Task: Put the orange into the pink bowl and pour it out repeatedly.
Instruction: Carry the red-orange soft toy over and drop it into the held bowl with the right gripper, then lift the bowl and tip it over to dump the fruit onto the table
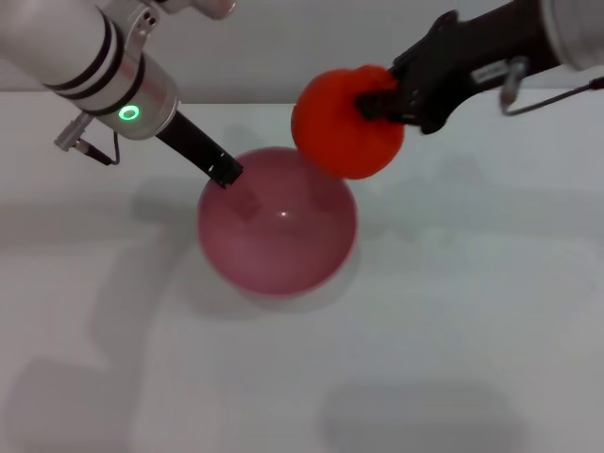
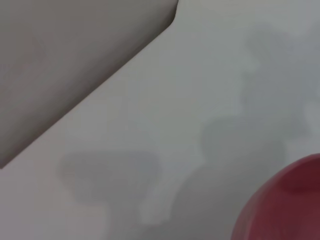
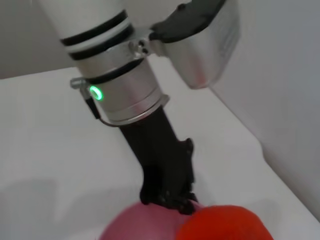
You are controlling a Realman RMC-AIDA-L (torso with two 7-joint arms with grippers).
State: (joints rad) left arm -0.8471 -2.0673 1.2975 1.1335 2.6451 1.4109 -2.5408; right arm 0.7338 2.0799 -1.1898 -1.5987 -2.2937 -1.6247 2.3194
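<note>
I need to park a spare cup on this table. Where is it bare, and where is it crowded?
Bare: the table in front of the pink bowl and out to both sides. Crowded: the bowl's far rim, where the left gripper grips it and the right gripper holds the orange above.

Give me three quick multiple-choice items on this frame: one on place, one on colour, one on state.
1. Where is the orange?
A. inside the bowl
B. held above the bowl's far right rim
C. lying on the table

2. What colour is the bowl?
A. pink
B. blue
C. green

3. What is the right gripper doing?
A. hanging open
B. gripping the bowl
C. shut on the orange

Key: 1 B, the fruit hangs in the air past the rim; 2 A, glossy pink inside and out; 3 C, its fingers clamp the fruit, while the left gripper grips the bowl's rim.
</note>
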